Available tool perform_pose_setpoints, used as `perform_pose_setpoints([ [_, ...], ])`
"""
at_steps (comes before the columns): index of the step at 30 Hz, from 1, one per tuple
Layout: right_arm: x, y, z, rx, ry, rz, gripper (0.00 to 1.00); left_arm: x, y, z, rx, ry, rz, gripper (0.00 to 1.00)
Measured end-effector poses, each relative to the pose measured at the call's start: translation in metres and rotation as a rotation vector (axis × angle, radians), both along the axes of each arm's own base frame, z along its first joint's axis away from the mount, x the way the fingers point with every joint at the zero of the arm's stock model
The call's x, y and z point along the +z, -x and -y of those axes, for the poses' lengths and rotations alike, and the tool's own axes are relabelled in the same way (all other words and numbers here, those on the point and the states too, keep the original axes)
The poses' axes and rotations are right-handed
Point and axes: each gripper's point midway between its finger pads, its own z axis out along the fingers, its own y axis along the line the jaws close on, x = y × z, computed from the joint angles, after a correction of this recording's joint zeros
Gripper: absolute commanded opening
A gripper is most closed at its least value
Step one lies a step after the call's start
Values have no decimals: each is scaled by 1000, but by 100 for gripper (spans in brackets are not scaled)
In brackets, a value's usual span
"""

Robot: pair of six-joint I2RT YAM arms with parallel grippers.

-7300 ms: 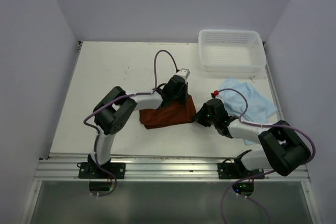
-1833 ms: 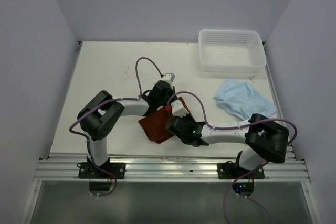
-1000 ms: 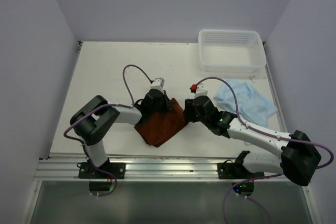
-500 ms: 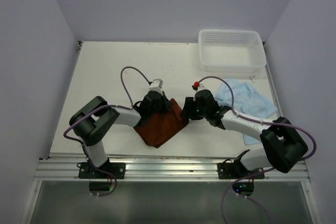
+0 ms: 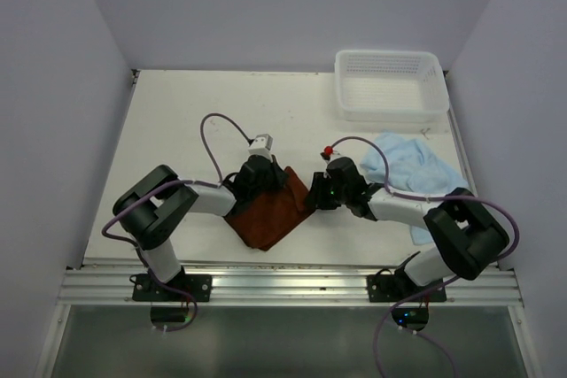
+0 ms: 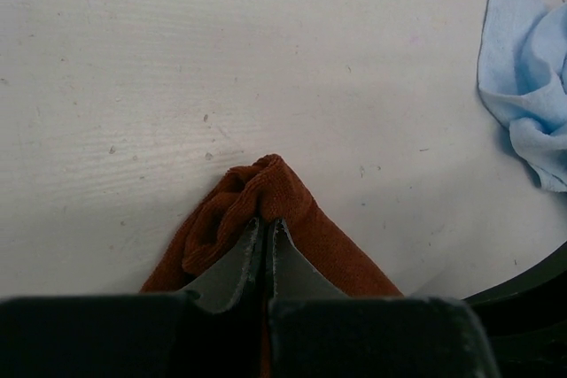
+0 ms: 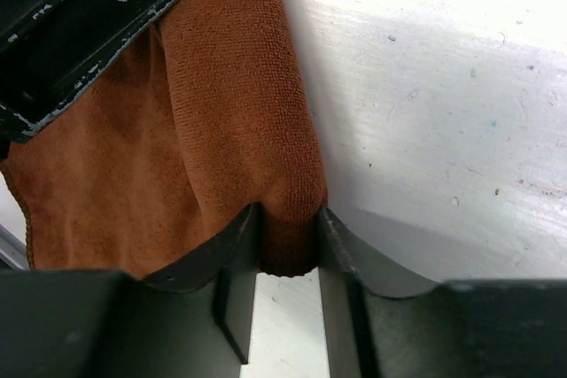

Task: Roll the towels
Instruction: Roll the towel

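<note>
Top external view: rust-brown towel (image 5: 270,212) lies flat on the white table (image 5: 195,121), near the middle of the front half, turned so it sits like a diamond. Both arms reach inward to it. Left gripper (image 5: 267,176) is at the towel's far corner; right gripper (image 5: 312,201) is at its right corner. Light blue towel (image 5: 416,170) lies crumpled well to the right, apart from the brown one. White mesh basket (image 5: 390,84) stands at the far right corner of the table, beyond the blue towel.

Left wrist view: left gripper (image 6: 266,223) has its fingers pressed nearly together, and the brown towel's (image 6: 257,190) corner is bunched up and pinched at their tips. Blue towel (image 6: 527,86) shows at the upper right edge, on bare table (image 6: 266,42).

Right wrist view: right gripper (image 7: 288,223) straddles a folded edge of the brown towel (image 7: 221,130). The cloth fills the gap between the two fingers, touching both, so the corner is gripped. The rest of the cloth spreads up and left, slightly wrinkled, flat on the table (image 7: 461,86).
</note>
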Motion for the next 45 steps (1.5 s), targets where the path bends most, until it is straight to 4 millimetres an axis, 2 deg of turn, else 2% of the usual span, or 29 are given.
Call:
perform_pose_setpoints([
  [2, 1, -1, -1, 0, -5, 5, 24, 1, 0, -1, 4, -1, 2, 0],
  [5, 1, -3, -2, 1, -10, 11, 10, 1, 1, -3, 10, -5, 3, 0],
  [8, 1, -3, -3, 3, -9, 13, 0, 2, 1, -4, 11, -6, 2, 1],
  [10, 1, -3, -2, 4, -8, 16, 0, 4, 2, -5, 10, -7, 3, 10],
  [12, 0, -4, -2, 7, -4, 20, 0, 8, 2, -5, 9, -8, 6, 11],
  [16, 0, -5, 0, 15, 16, 40, 0, 20, 2, -6, 8, -9, 14, 22],
  [22, 1, -4, 2, 39, 82, 102, 0, 42, -4, -4, 15, 5, 25, 29],
  [26, 2, -1, 1, 57, 154, 163, 0, 52, -3, -11, 30, 8, 17, 29],
  [30, 5, 4, -1, 74, 239, 224, 0, 59, -2, -15, 44, 23, -11, 24],
  [36, 6, 9, 1, 90, 346, 284, 0, 57, -1, -24, 64, 34, -63, 24],
  [45, 19, 11, 11, 82, 544, 385, 0, 76, 5, -23, 51, 73, -58, 24],
])
